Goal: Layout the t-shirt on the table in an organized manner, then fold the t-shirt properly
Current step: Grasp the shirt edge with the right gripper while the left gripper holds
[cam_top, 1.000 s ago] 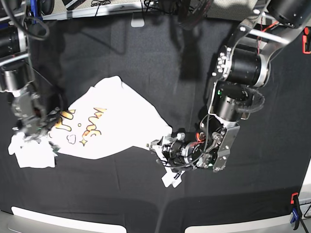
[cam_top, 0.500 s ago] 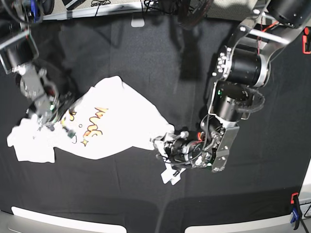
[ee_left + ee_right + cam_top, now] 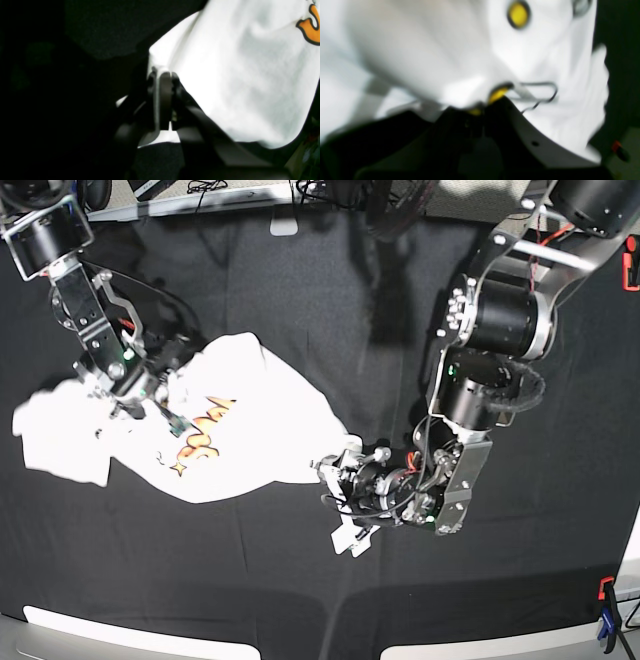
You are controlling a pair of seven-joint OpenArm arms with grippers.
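Table (image 3: 300, 270) w/ black cloth fills nearly the whole base view; orange clamp (image 3: 631, 265) at the right edge, blue clamp (image 3: 607, 628) at lower right, pale strips along the near edge, cables and gear past the far edge. T-shirt (image 3: 250, 430) sits left of centre on the cloth, crumpled, not flat; long axis runs roughly left-right, slightly dropping toward the right. One end spreads out wide at the far left, the other tapers to a pinched corner at the right w/ a small white flap below it. Print side up: orange/yellow letters (image 3: 200, 435) near the middle, small star beside them. Left gripper (image 3: 345, 480) clamped tight on the tapered right corner; left wrist view shows cloth pinched btwn closed fingers (image 3: 165, 100). Right gripper (image 3: 140, 390) clamped on the upper left part of the shirt near the print; right wrist view blurry but shows fabric bunched at the jaw tips.
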